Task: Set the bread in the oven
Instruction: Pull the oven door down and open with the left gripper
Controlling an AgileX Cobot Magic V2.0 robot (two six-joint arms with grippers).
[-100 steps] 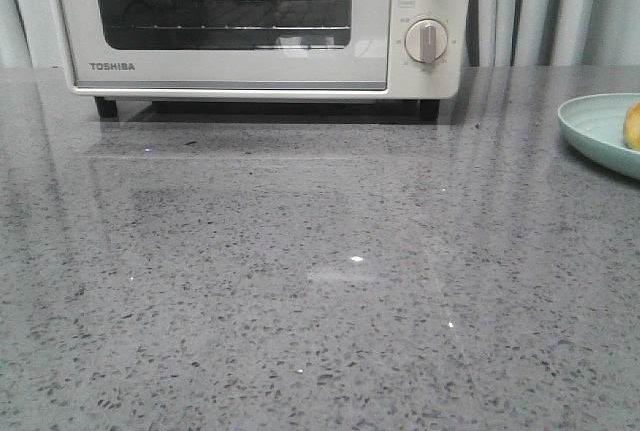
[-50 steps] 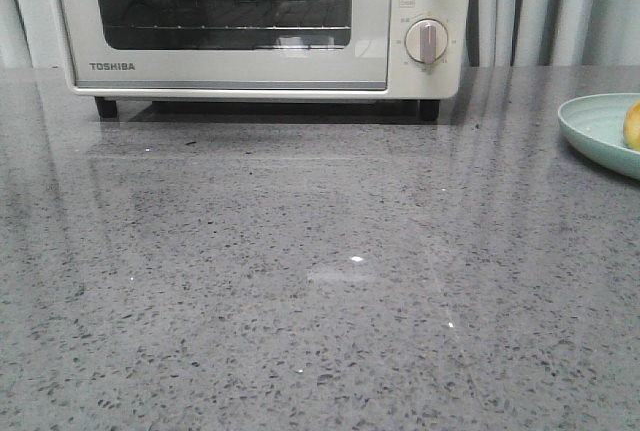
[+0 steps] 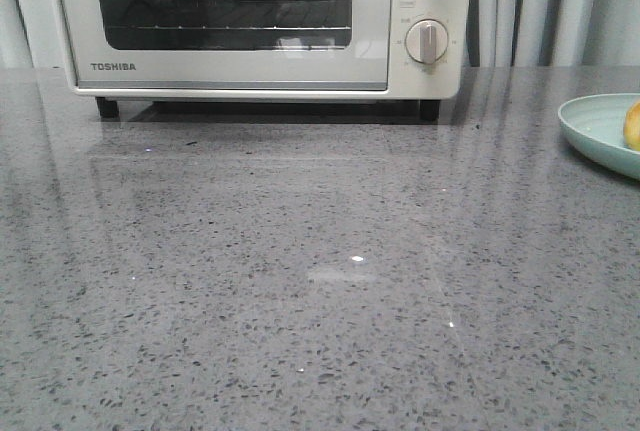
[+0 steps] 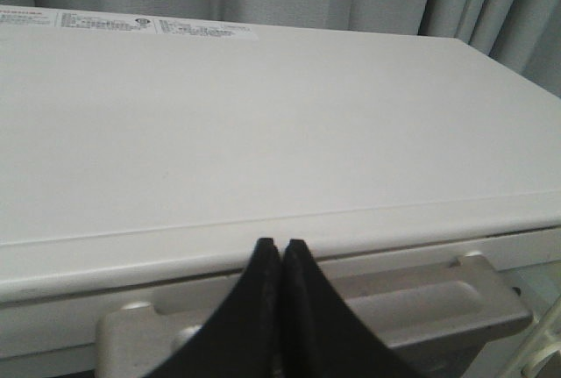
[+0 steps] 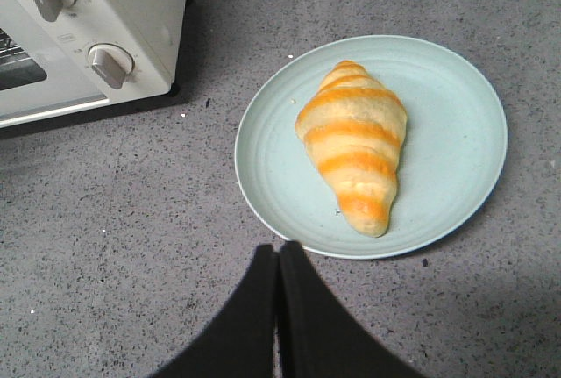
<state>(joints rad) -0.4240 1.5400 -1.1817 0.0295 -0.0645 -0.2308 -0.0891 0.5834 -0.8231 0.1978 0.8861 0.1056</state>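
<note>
Left fingers [image 4: 263, 308]: pressed together, nothing between them, hanging above the oven's [image 3: 250, 21] top front edge, just over the door handle [image 4: 421, 303].
Left gripper [image 4: 280, 260]: out of the front view entirely; seen only by its own wrist camera.
Oven: at the counter's [image 3: 300, 281] far edge, left of centre; door shut, dark window [image 3: 220, 1] showing the wire rack [image 3: 230, 27], two knobs [image 3: 428, 41] on its right panel.
Change over the last second: almost none in the front view; oven, plate and counter in the same places, only a very slight shift in framing.
Meaning for the task: no step done yet; door closed, bread untouched; likely first move is opening the door by the handle, which calls for the left fingers to part.
Plate [image 5: 456, 159]: pale green, at the counter's right edge, well apart from the oven's right side.
Bread [image 5: 355, 146]: lying on the plate, striped golden and cream, tapered end toward the right gripper; barely a sliver visible in the front view.
Right gripper [image 5: 279, 260]: hovering above the counter just short of the plate rim, not touching the bread.
Right fingers [image 5: 302, 308]: closed against each other, empty.
</note>
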